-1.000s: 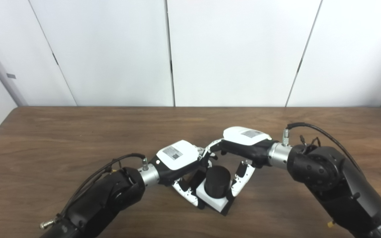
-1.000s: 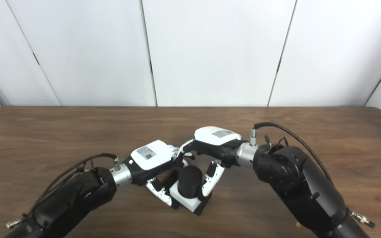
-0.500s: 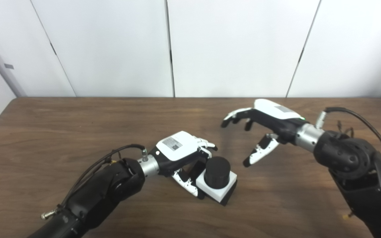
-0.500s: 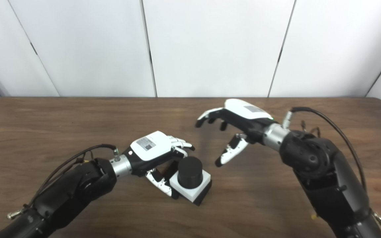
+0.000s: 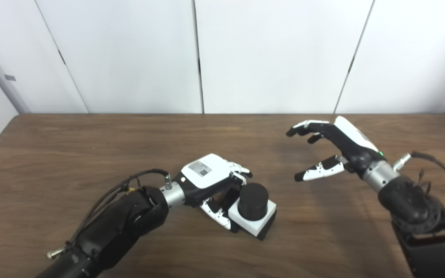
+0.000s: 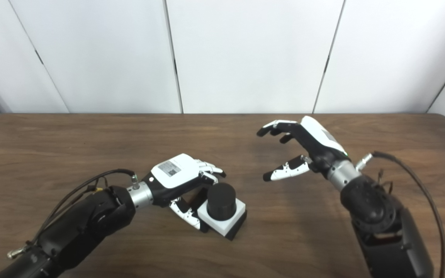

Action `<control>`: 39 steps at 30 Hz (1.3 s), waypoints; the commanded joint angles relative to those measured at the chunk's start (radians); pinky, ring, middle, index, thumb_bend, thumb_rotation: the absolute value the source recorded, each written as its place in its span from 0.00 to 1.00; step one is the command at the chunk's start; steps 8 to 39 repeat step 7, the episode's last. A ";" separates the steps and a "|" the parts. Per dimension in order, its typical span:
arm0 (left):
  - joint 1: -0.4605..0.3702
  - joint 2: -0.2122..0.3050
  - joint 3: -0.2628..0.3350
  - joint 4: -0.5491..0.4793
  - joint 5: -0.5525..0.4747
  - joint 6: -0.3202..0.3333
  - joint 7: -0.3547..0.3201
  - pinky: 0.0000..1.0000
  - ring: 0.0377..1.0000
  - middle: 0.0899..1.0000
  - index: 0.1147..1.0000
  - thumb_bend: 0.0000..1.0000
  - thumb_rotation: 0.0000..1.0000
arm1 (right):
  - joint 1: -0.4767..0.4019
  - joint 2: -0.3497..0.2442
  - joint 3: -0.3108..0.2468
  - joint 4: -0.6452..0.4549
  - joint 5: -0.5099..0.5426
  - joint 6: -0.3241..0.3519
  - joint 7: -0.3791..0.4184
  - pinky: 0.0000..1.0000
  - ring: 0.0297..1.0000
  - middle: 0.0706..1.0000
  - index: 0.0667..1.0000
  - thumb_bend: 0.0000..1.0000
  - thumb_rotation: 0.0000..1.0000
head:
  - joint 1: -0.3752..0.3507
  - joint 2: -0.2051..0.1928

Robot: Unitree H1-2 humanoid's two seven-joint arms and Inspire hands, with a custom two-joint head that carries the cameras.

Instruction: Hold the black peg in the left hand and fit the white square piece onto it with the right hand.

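Black peg [image 5: 252, 200] standing upright through white square piece [image 5: 254, 222], both resting on counter [image 5: 91, 154] near front middle. Piece already seated round peg base, looks fitted; black underside edge showing at its right corner.

Left robot hand [image 5: 213, 181] just beside assembly on its left, fingers curled over toward peg top, thumb down against left edge of white piece. Looks like loose contact, not firm clamp; cannot tell from either view whether anything is actually gripped. Right robot hand [image 6: 303, 148] well apart to the right, raised above counter, fingers spread, thumb out, holding nothing.

Handling guess: both parts rigid, likely plastic or printed, light, not fragile. Peg smooth, matte, round, so prone to rolling or twisting in a pinch; best taken round upper side wall, fingers opposite thumb, above the white piece. White piece flat-sided, easy to pinch on two opposite faces; corners likely to catch fingertips. Fit of hole on peg possibly snug, so tilt could jam it; keep square to peg axis if reseating. Lifting by peg alone could drop the piece if fit is loose; support under the piece safer.
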 commanded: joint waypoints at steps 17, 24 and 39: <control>0.049 0.016 -0.009 -0.006 0.049 0.084 -0.126 0.78 0.81 0.83 0.56 0.81 0.26 | 0.008 0.059 -0.058 0.065 0.068 -0.115 -0.170 0.62 0.73 0.76 0.66 0.61 0.02 | -0.006 -0.004; 0.049 0.016 -0.009 -0.006 0.049 0.084 -0.126 0.78 0.81 0.83 0.56 0.81 0.26 | 0.008 0.059 -0.058 0.065 0.068 -0.115 -0.170 0.62 0.73 0.76 0.66 0.61 0.02 | -0.006 -0.004; 0.049 0.016 -0.009 -0.006 0.049 0.084 -0.126 0.78 0.81 0.83 0.56 0.81 0.26 | 0.008 0.059 -0.058 0.065 0.068 -0.115 -0.170 0.62 0.73 0.76 0.66 0.61 0.02 | -0.006 -0.004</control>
